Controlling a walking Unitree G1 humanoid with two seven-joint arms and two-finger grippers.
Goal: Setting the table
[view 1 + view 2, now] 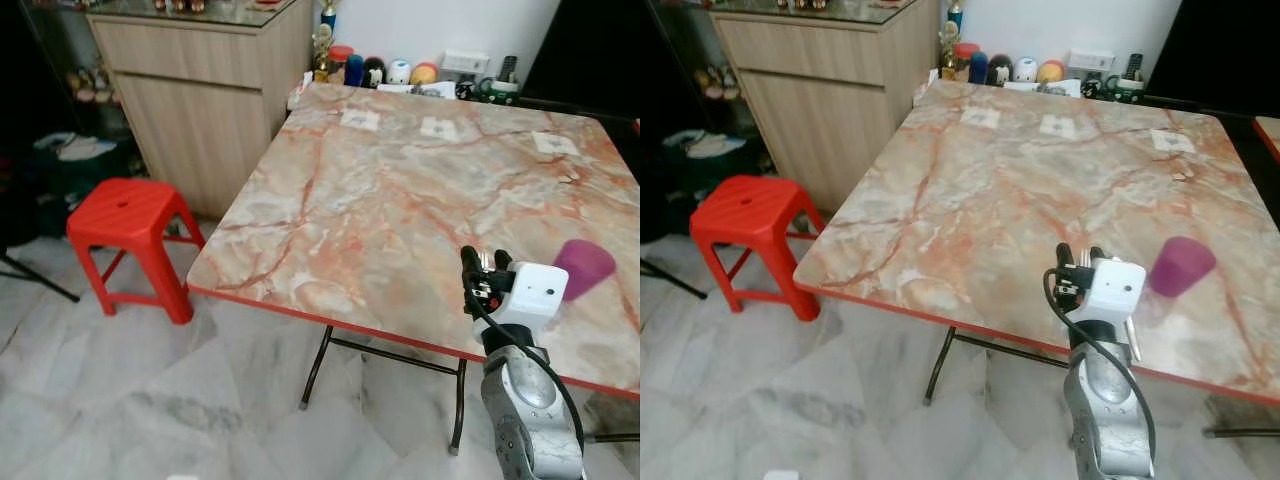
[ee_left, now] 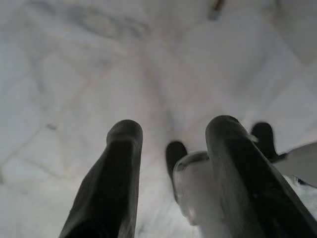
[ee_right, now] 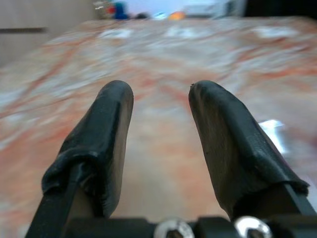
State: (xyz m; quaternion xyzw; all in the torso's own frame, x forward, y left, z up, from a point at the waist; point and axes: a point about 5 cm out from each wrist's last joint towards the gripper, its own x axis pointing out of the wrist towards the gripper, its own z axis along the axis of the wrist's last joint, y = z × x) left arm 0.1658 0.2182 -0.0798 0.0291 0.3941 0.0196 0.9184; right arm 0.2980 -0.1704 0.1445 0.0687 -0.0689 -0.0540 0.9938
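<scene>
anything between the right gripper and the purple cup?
Nothing visible. The right gripper is open over the near edge of the marble-patterned table; the translucent purple plastic cup stands upright just beyond, to the gripper's right, with bare tabletop between them.

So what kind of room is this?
Probably a home dining area: a marble-look folding table, a red plastic stool on tiled floor, a wooden cabinet and a purple cup on the table.
</scene>
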